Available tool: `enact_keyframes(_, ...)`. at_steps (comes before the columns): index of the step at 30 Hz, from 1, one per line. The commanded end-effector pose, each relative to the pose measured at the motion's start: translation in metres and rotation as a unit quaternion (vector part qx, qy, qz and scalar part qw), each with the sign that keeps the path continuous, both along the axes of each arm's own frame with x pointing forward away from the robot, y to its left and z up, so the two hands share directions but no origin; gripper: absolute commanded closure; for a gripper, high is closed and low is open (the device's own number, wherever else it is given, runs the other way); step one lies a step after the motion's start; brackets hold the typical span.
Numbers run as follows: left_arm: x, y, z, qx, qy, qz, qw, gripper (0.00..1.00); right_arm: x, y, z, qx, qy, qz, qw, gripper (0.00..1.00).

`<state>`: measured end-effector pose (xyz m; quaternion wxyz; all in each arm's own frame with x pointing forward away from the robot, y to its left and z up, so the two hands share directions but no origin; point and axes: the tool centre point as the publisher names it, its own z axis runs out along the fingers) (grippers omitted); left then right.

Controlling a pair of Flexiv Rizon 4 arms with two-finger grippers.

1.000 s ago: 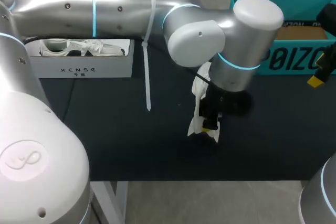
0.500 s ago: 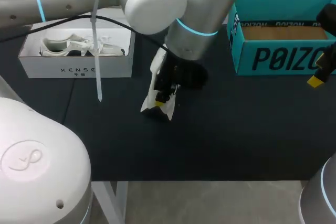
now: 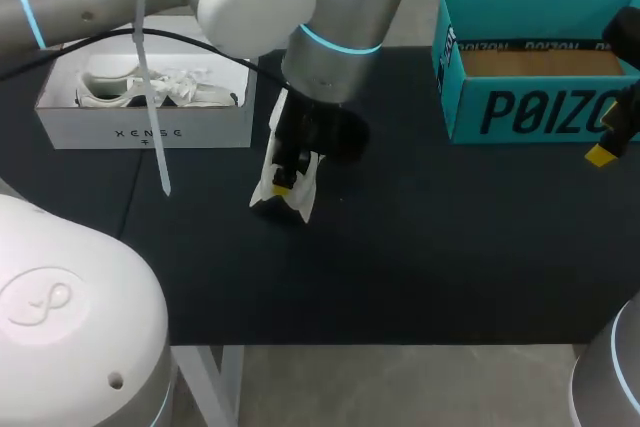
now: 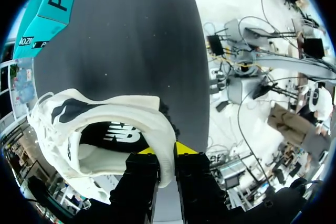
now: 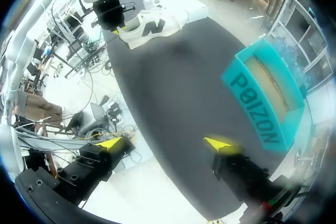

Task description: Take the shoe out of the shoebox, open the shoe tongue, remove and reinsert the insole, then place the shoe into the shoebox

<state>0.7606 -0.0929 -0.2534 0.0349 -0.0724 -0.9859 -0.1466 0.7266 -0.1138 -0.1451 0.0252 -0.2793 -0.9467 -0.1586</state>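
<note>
Two shoeboxes stand on the dark counter (image 3: 420, 247): the white shoebox (image 3: 150, 132) beside your left fingers (image 4: 191, 179), the teal shoebox (image 3: 520, 112) nearer your right fingers (image 5: 111, 144). Left fingers clamp the white shoe (image 4: 105, 108) by its collar, its long axis crosswise to them. Right fingers stand apart.

Shoe (image 3: 303, 199) in left claw (image 3: 285, 185) mid-table, just right of left box (image 3: 150, 132); right box (image 3: 520, 112) at back right

Flat black table (image 3: 450, 267), evenly lit
</note>
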Motion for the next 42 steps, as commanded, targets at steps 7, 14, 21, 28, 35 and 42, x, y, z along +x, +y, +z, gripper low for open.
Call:
enact_keyframes(7, 0.0, 0.001, 0.002, -0.001, -0.001, -0.001, 1.0, 1.0, 0.002, 0.0, 0.0, -0.001, 0.002, 0.001, 1.0, 0.0)
enact_keyframes(14, 0.011, 0.01, 0.008, 0.001, -0.009, -0.024, 1.0, 1.0, 0.002, 0.0, 0.0, -0.001, 0.002, 0.001, 1.0, 0.0)
enact_keyframes(21, 0.067, 0.061, 0.025, 0.055, -0.02, -0.139, 0.989, 1.0, 0.002, 0.0, 0.0, -0.001, 0.002, 0.001, 1.0, 0.0)
enact_keyframes(28, 0.126, 0.123, 0.054, 0.0, -0.052, -0.304, 0.951, 1.0, 0.002, 0.0, 0.0, -0.001, 0.002, 0.001, 1.0, 0.0)
enact_keyframes(35, 0.182, 0.186, 0.078, -0.012, -0.052, -0.411, 0.91, 1.0, 0.002, 0.0, 0.0, -0.001, 0.002, 0.001, 1.0, 0.0)
enact_keyframes(42, 0.226, 0.276, 0.105, -0.004, -0.088, -0.558, 0.825, 1.0, 0.002, 0.0, 0.0, -0.001, 0.002, 0.001, 1.0, 0.0)
